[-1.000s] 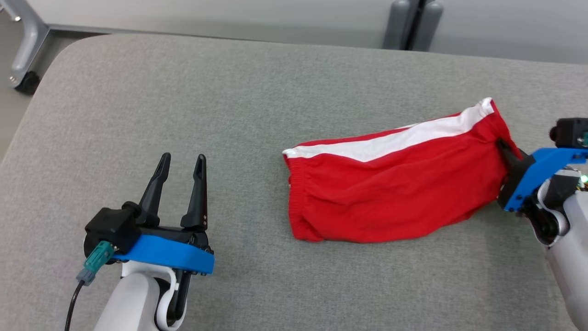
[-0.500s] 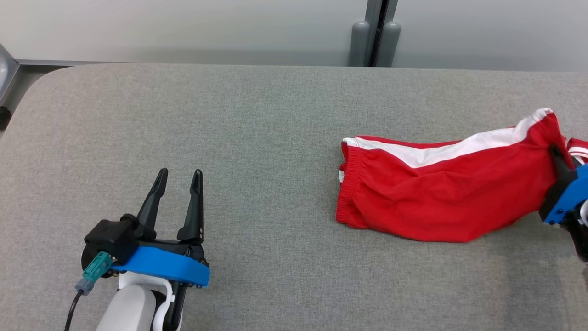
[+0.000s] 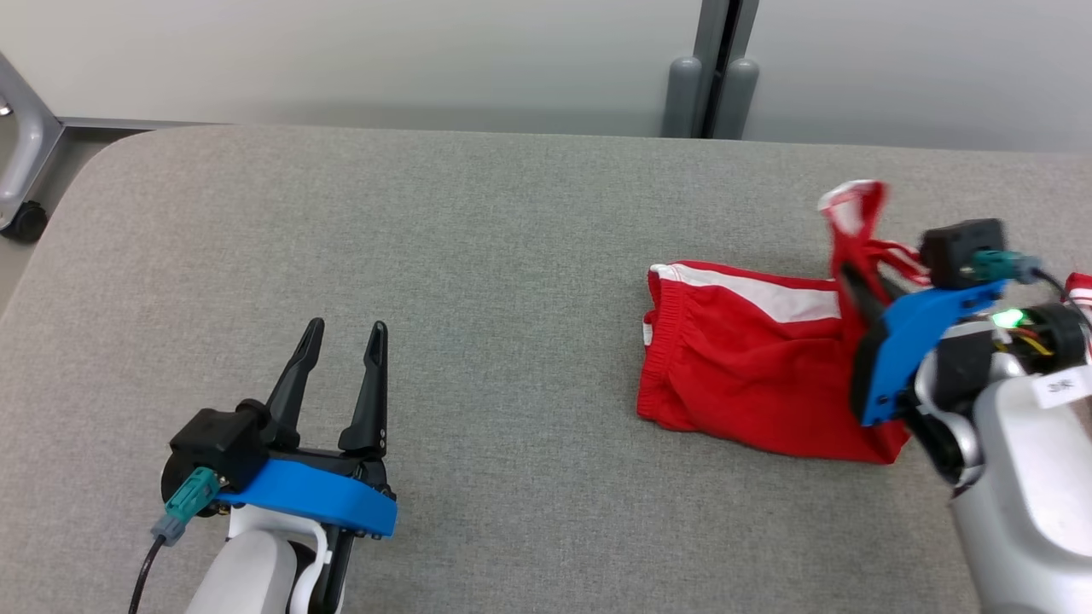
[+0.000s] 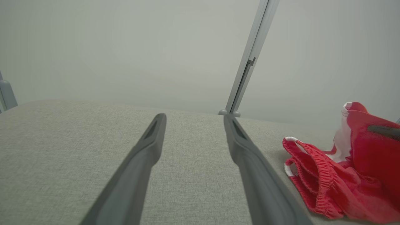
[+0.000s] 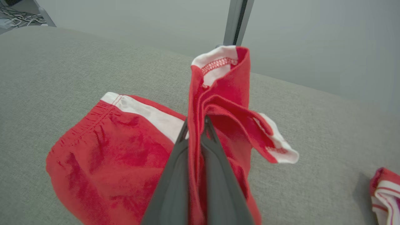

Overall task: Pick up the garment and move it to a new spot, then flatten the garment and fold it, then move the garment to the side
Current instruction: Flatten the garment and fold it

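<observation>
Right gripper (image 5: 197, 123) clenched on hem of red garment (image 3: 751, 367). Pinched edge stood above fingertips, bulk lay on grey surface (image 3: 426, 256) to gripper's left, judged a lift for folding over. Left gripper (image 3: 345, 327) released, empty, garment well off to its right.

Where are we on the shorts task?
Done: unclear; the red shorts look doubled lengthwise, not flat. In hand: right gripper shut on the leg end, raised off the table; waistband end rests on it. Left gripper open, empty. Left: probably set down, flatten, fold, move aside.
</observation>
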`<state>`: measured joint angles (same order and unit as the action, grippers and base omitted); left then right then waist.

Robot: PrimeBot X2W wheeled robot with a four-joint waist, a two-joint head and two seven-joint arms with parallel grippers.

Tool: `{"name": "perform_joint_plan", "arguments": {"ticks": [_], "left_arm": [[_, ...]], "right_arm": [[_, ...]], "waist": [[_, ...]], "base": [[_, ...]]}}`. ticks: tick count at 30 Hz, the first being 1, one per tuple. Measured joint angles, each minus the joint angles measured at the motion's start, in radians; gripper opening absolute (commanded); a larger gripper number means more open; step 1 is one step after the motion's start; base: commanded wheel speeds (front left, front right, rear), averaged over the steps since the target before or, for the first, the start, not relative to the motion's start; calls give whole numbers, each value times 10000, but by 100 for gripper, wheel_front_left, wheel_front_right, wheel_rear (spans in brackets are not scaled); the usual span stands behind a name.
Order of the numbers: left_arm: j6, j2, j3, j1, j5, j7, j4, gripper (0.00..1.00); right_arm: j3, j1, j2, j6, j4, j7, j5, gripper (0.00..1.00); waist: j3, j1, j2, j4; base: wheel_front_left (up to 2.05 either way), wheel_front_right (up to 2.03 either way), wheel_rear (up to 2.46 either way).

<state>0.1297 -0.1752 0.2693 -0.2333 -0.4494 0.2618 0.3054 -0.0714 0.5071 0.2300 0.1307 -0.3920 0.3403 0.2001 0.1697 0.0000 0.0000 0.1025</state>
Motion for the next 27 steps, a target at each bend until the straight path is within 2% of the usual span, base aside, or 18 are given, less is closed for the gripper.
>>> {"name": "perform_joint_plan", "arguments": {"ticks": [6,12,17,18,19,20,23,27], "left_arm": [[0,4,94,-146,-86,0,-6,100],[0,52,211,-187,-155,0,25,100],[0,61,222,-207,-173,0,42,100],[0,65,226,-207,-174,0,46,100],[0,69,226,-207,-182,0,54,100],[0,71,224,-207,-188,0,61,100],[0,63,199,-208,-219,0,81,100],[0,17,77,-174,-219,0,100,100]], "right_arm": [[-1407,298,-299,0,140,570,232,0],[-2497,800,-723,0,-692,677,566,0],[-2913,926,-930,0,-1315,577,840,0],[-2930,960,-934,0,-1429,545,859,9],[-2934,987,-938,0,-1524,543,897,36],[-2922,992,-953,0,-1605,529,945,100],[-2888,990,-1030,0,-1632,353,1304,100],[-2955,942,-1218,0,-980,305,2481,100]], "waist": [[62,0,0,230],[163,1,0,572],[210,0,0,762],[210,1,0,786],[203,0,0,806],[190,0,0,817],[133,1,0,803],[-12,0,0,712]], "base": [[0,0,0],[0,0,0],[0,0,0],[0,0,0],[0,0,0],[0,0,0],[0,0,0],[0,0,0]]}}
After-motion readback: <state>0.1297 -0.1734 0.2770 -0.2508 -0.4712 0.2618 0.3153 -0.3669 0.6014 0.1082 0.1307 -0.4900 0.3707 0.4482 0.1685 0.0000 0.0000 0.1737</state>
